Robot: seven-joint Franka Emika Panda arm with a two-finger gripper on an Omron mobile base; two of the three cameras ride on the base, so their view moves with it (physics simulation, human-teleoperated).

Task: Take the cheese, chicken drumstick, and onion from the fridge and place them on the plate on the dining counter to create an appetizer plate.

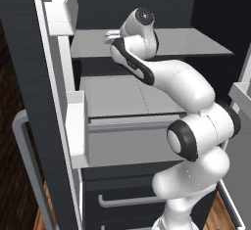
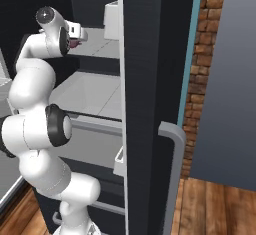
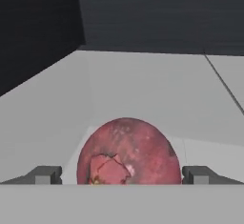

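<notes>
Onion [image 3: 127, 152], pinkish-red, on light grey fridge shelf [image 3: 143, 89], between fingertips of wide-open gripper [image 3: 123, 175], ungripped.

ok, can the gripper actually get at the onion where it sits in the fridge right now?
Probably yes. In the hand view the onion sits on the light grey fridge shelf right between the open gripper's fingertips, one on each side, with nothing else between them. Whether the pads touch it, I cannot tell.

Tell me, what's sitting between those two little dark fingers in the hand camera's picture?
The onion, a pinkish-red ball, sits on the fridge's light grey shelf between the open fingers, a slim gap showing on each side in the hand view.
</notes>
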